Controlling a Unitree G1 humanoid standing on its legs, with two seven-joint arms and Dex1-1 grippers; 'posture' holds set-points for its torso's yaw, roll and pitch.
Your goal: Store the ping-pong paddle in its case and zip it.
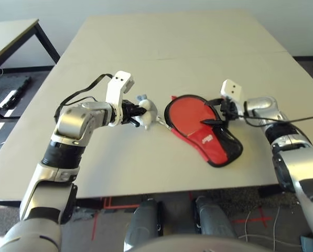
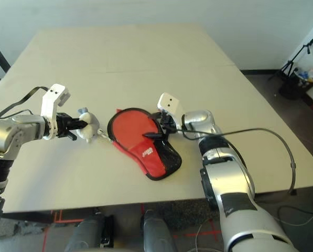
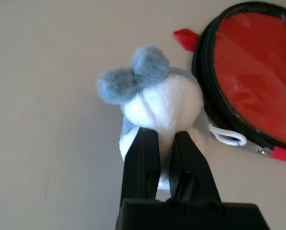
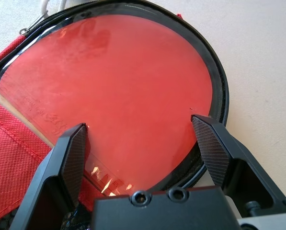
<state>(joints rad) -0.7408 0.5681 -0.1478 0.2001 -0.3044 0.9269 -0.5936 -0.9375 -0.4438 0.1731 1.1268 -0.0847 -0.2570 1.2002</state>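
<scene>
Closest to the camera is the case [image 1: 215, 143], lying flat right of centre in the head view with its narrow red-and-mesh end pointing at the near table edge. The ping-pong paddle [image 4: 128, 91] is sitting inside the open round end, red face up. Its handle is tucked under the red flap, so only a sliver of pale wood shows in the right wrist view.

Left of centre, the left gripper [image 3: 164, 143] has its fingers pinched shut on a small white plush toy [image 3: 157, 100] with grey fluffy ears, just beside the case's round end. A white loop [image 3: 227, 136] runs from the toy side to the zip edging, but where it attaches is hard to make out.

On the right, the right gripper [image 4: 145, 134] rests on the case, holding it down, fingers spread wide and gripping nothing.

The table [image 1: 172, 47] has loads of open room behind everything, less toward the near edge.
</scene>
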